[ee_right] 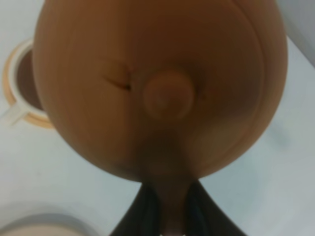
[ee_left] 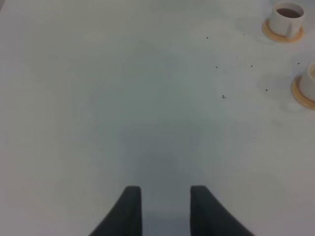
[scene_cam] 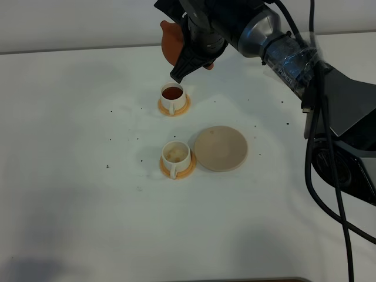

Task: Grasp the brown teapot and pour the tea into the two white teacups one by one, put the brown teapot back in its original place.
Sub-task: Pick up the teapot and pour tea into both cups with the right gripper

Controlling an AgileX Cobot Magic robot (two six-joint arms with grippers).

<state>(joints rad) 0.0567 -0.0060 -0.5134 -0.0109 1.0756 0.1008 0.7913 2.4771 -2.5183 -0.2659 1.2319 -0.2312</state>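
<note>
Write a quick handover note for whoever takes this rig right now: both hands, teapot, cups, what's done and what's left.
The right hand is shut on the handle of the brown teapot, held in the air near the far teacup.
The left hand is open and empty over the table.
The far teacup holds dark tea. The near teacup shows no dark tea. The beige coaster beside it is bare.
Done: first cup poured.
Left: fill the near teacup, then set the teapot on the coaster.

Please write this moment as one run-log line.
right gripper: holds brown teapot raised near far teacup | far teacup: dark tea inside | near teacup: no tea seen | coaster: bare | left gripper: open, empty
</note>
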